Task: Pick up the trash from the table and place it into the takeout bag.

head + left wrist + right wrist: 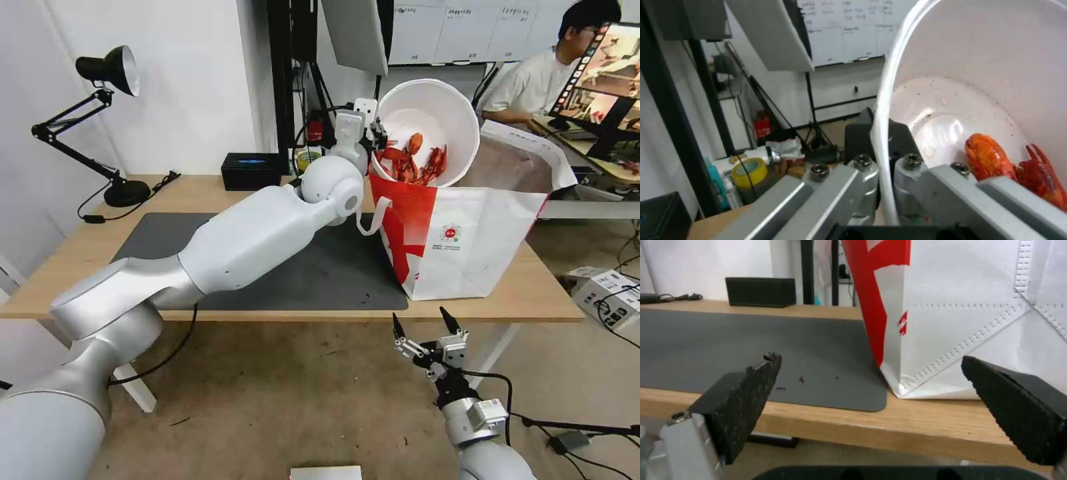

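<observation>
Left gripper [377,133] is pinching the rim of the white bowl [427,113], tipping it over the takeout bag [467,233] at the table's [547,293] two o'clock. Thin, flexible rim; loose shells [417,163] are sliding. Right gripper [427,327] is hanging open, empty, in front of the table edge.

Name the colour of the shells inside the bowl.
Orange-red shells against the white bowl, clearest in the left wrist view.
</observation>
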